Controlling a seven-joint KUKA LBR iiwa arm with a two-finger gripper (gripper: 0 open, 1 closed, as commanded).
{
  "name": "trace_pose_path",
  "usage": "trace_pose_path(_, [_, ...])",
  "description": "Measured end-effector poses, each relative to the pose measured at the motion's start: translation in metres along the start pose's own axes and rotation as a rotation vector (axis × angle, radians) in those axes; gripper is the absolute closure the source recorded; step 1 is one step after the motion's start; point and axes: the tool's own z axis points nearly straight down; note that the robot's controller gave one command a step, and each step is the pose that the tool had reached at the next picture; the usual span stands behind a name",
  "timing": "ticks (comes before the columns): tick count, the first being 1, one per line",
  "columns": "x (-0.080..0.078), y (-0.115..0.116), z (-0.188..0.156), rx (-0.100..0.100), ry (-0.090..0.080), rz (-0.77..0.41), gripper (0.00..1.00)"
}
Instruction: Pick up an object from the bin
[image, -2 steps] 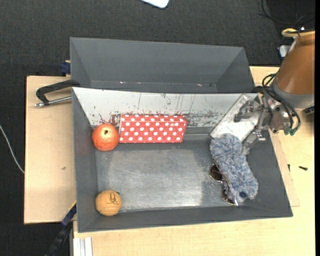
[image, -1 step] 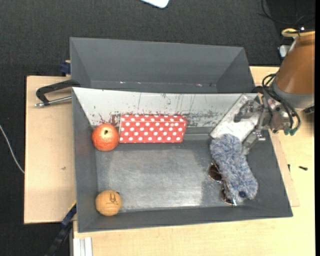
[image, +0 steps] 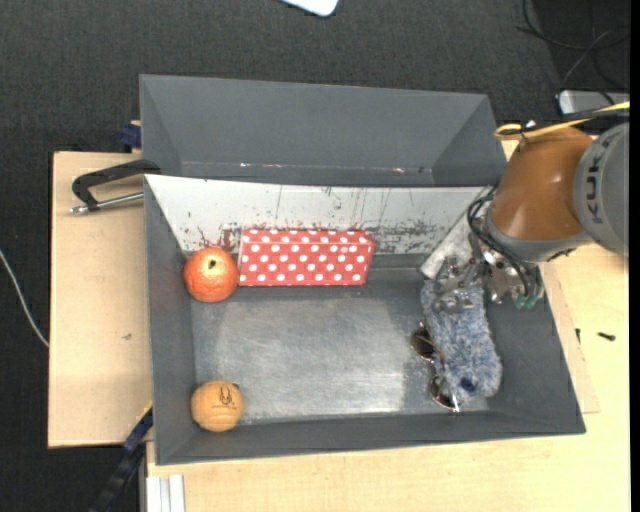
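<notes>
My gripper (image: 461, 284) hangs at the right side of the bin, over the upper end of a fuzzy blue-grey cloth (image: 467, 347). The cloth lies lengthwise along the right wall and reaches toward the front. A pair of dark sunglasses (image: 426, 348) pokes out from under the cloth's left edge. Whether the gripper touches the cloth is unclear, as its metal parts overlap the cloth's top.
A red box with white dots (image: 305, 258) lies against the back wall. A red apple (image: 210, 275) sits next to its left end. An orange ball (image: 217, 405) rests in the front left corner. The arm with its orange cover reaches in from the right.
</notes>
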Motion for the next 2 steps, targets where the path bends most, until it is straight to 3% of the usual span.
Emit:
trace_pose_path(1, [0.000, 0.000, 0.000, 0.000, 0.000, 0.000, 1.00])
trace_pose_path(2, [0.005, -0.011, -0.133, 0.001, 0.000, -0.009, 1.00])
